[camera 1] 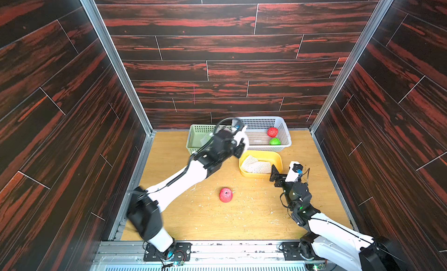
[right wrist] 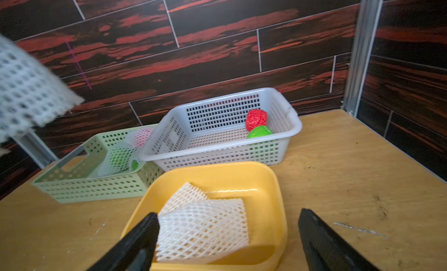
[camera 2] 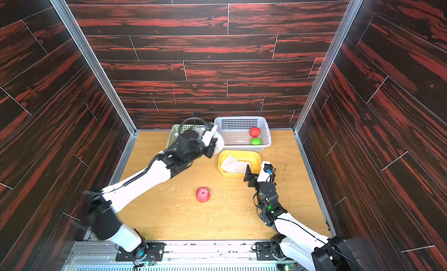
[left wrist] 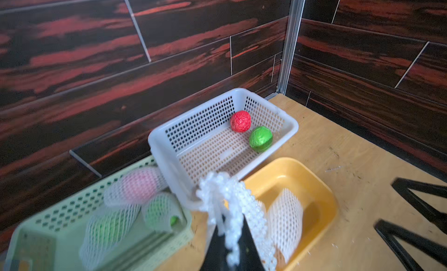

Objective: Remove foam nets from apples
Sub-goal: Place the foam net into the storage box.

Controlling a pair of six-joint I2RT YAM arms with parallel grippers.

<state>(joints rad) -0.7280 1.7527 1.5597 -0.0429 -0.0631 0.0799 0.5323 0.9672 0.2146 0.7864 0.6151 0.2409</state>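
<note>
My left gripper [camera 1: 242, 142] [left wrist: 229, 225] is raised over the gap between the baskets, shut on a limp white foam net [left wrist: 227, 199] that hangs from its jaws. A bare red apple [camera 1: 226, 194] [camera 2: 202, 194] lies on the wooden table, apart from both arms. My right gripper [camera 1: 275, 176] [right wrist: 228, 215] stands open at the near edge of the yellow tray [right wrist: 271, 185], holding nothing. Two flat foam nets [right wrist: 203, 228] lie in that tray. The green basket [left wrist: 72, 209] holds three netted apples, one pink [left wrist: 142, 185] and two green [left wrist: 159, 211].
At the back, the white basket [camera 1: 285, 134] holds a bare red apple [camera 1: 272, 132] and a bare green apple [camera 1: 274, 141]. White foam crumbs dot the table [camera 1: 254, 209]. Dark wood-look walls close in the left, right and back sides.
</note>
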